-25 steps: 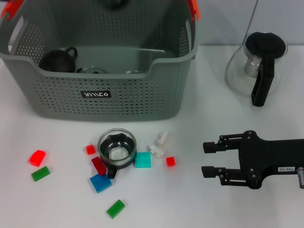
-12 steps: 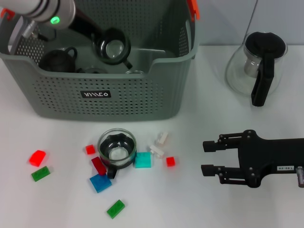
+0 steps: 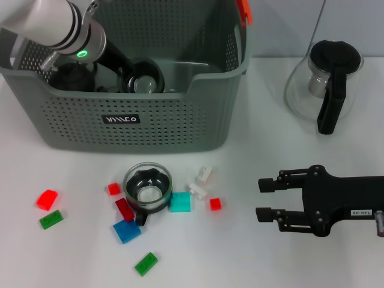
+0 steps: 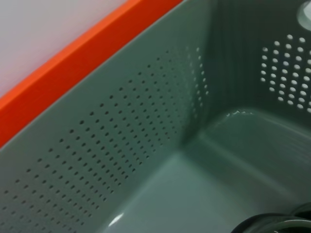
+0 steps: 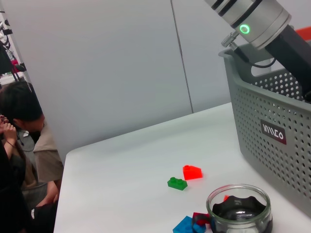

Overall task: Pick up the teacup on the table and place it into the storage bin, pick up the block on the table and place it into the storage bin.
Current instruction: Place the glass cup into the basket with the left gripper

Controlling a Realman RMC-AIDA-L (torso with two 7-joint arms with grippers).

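Observation:
The grey-green storage bin (image 3: 150, 126) stands at the back left of the table. My left arm reaches down into it, and my left gripper (image 3: 133, 73) holds a glass teacup (image 3: 146, 80) low inside the bin. The left wrist view shows the bin's inner wall (image 4: 146, 145) and a dark cup rim (image 4: 272, 224). A second glass teacup (image 3: 147, 187) (image 5: 239, 211) sits on the table in front of the bin, among loose blocks: teal (image 3: 180, 202), blue (image 3: 126, 230), white (image 3: 202, 183). My right gripper (image 3: 263, 198) hangs partly open above the table to the right of them, holding nothing.
A black cup (image 3: 72, 75) lies in the bin's left part. A glass teapot (image 3: 324, 84) with black lid stands at the back right. More blocks lie scattered: red (image 3: 47, 198) (image 5: 192, 171), green (image 3: 51, 219) and green (image 3: 146, 263). A person sits beyond the table's left edge.
My left arm came in over the bin carrying a teacup and has lowered it deeper inside. The right gripper and the things on the table have barely moved.

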